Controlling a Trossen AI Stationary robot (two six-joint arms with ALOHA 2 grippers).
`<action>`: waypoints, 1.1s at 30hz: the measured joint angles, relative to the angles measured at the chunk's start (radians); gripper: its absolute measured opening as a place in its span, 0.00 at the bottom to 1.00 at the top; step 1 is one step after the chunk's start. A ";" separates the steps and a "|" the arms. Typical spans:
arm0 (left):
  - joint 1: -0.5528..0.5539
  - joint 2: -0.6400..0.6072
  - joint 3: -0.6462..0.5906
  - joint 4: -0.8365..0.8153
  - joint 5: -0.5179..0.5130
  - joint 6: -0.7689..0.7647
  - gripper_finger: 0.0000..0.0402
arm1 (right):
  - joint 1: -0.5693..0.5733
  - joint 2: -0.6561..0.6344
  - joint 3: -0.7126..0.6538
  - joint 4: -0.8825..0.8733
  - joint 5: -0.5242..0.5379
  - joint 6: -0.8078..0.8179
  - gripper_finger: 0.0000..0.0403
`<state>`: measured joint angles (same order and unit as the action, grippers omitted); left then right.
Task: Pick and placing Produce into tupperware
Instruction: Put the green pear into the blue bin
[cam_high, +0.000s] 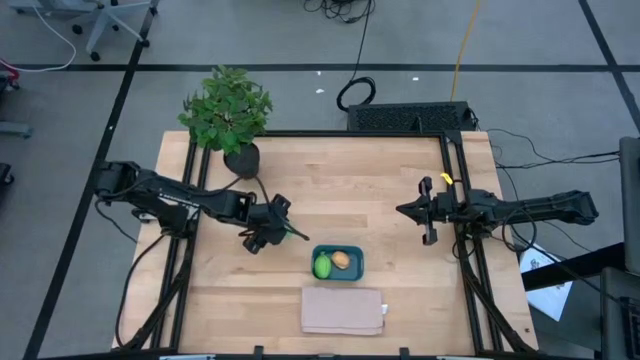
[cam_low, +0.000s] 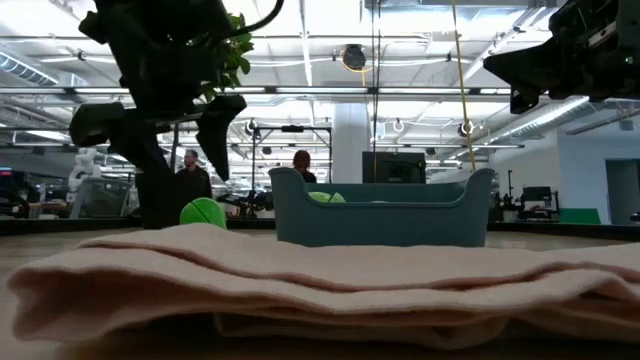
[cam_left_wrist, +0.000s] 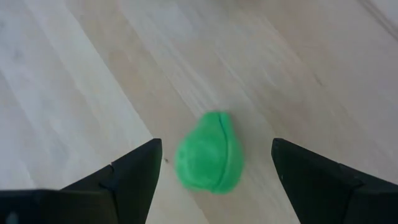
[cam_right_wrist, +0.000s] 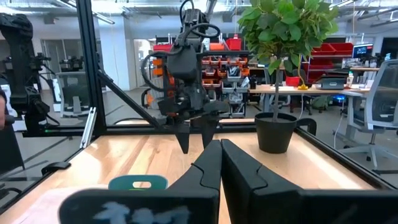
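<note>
On the wooden table (cam_high: 400, 190), centre frame, the left gripper (cam_left_wrist: 214, 163) hangs wide open, empty, straddling the green ball (cam_left_wrist: 209, 151) (tupperware (cam_high: 338, 262) lower right): descend squarely before closing.

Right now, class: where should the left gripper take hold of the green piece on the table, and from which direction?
Come from above, across its rounded middle. The green piece lies alone on the bare table, and the left gripper hovers over it, open, one finger on each side.
</note>
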<state>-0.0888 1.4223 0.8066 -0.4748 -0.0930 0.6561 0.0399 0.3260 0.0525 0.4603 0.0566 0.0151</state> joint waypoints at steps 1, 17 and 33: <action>-0.006 0.000 0.000 0.011 -0.004 0.019 0.77 | 0.000 0.000 0.000 0.000 0.000 0.000 0.00; -0.055 -0.005 0.000 0.267 -0.110 -0.075 0.77 | 0.000 0.000 -0.002 -0.001 0.000 0.000 0.00; -0.049 -0.005 0.006 0.126 -0.148 -0.371 0.93 | 0.000 0.000 -0.002 -0.009 0.000 0.000 0.00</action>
<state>-0.1379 1.4174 0.8124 -0.3485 -0.2413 0.2850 0.0399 0.3256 0.0502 0.4511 0.0563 0.0147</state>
